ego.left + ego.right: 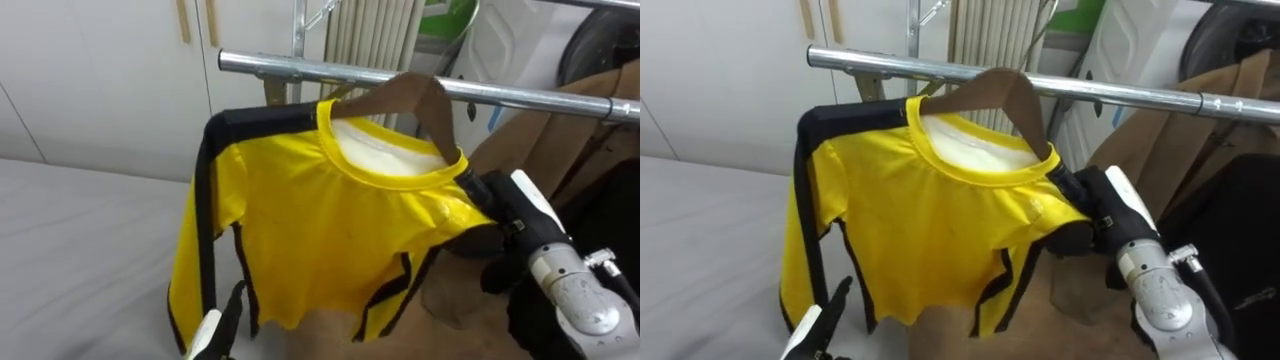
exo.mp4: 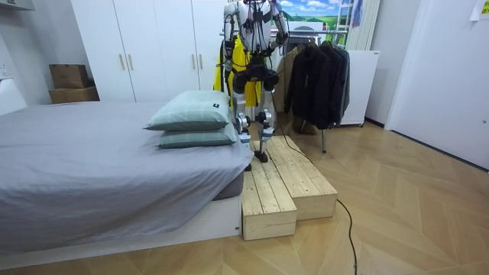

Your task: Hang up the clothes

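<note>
Shirt [image 1: 320, 230]: bright yellow, black stripes along sleeves and sides
Hanger [image 1: 415, 95]: brown
Rail [image 1: 290, 68]: silvery
Coat [image 1: 560, 130]: tan
Bed cover [image 2: 92, 168]: grey
Pillows [image 2: 191, 111]: pale grey-green
Wardrobe doors [image 2: 145, 46]: white
Platform [image 2: 283, 183]: light wood tone

This is a bedroom in a home. Just above the right hand [image 1: 492, 195] runs a metal clothes rail [image 1: 330, 70], with coats [image 1: 560, 140] hanging to that hand's right. White wardrobe doors [image 1: 100, 70] stand beyond and left of it. Left of the left hand [image 1: 212, 335] spreads a grey-sheeted bed [image 1: 70, 250], and the room view shows pillows [image 2: 191, 122] on it.
</note>
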